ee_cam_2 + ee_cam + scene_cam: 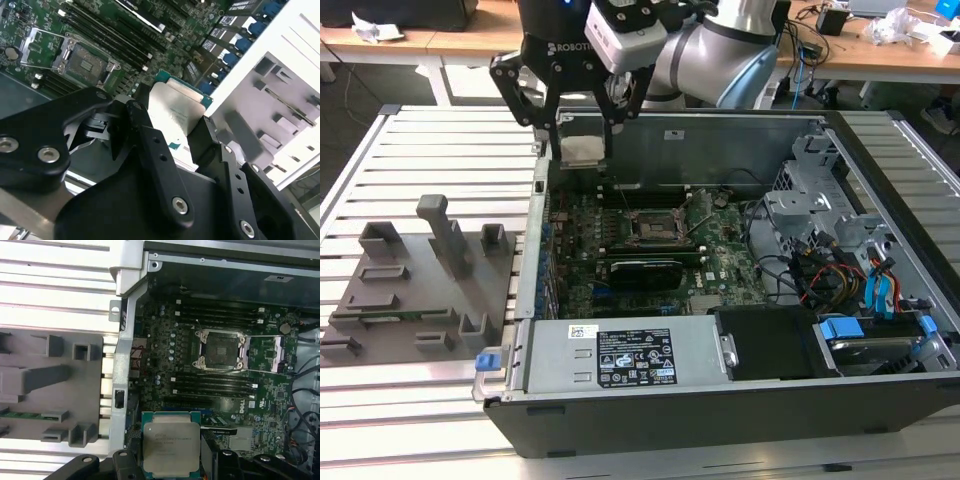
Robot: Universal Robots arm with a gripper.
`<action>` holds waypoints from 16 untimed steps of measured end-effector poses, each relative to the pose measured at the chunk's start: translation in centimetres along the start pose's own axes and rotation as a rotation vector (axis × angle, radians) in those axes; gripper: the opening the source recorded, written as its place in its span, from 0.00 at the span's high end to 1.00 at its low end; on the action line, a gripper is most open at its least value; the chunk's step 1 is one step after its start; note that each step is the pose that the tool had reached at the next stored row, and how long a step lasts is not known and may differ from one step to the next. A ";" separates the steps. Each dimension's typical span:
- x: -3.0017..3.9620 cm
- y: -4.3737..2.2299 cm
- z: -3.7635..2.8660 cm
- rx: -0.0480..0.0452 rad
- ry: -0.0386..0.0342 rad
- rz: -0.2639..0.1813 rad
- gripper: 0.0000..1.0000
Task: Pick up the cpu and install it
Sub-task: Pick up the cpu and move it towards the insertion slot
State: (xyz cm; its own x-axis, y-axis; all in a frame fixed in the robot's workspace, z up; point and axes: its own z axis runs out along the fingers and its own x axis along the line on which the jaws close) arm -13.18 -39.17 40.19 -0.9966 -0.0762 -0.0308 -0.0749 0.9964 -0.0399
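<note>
The cpu (583, 148), a flat square chip with a silvery top plate, hangs between the black fingers of my gripper (582, 140), which is shut on it. It is held above the back corner of the open computer case (740, 130), on the exterior view's left. In both wrist views the cpu (170, 440) (172, 105) sits clamped by its edges, level and face up. The empty socket (655, 225) with its metal frame raised lies on the green motherboard, below the gripper and toward the exterior view's right. The socket (220, 347) (85, 62) is unobstructed.
A grey tray (410, 290) with upright blocks lies outside the case on the slatted table, at the exterior view's left. Inside the case are memory slots (215, 385), a black card (640, 270), the power supply (620, 360), a drive cage (830, 210) and cables.
</note>
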 end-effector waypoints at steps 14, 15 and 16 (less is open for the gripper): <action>-3.84 1.16 1.78 0.0001 0.0001 0.000 0.45; -3.97 1.22 1.86 0.0001 0.0001 0.000 0.45; -4.08 1.28 1.94 0.0000 0.0000 0.000 0.45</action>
State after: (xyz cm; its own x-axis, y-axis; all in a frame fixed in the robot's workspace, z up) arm -9.15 -37.65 38.33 -0.9966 -0.0762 -0.0308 -0.0750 0.9964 -0.0399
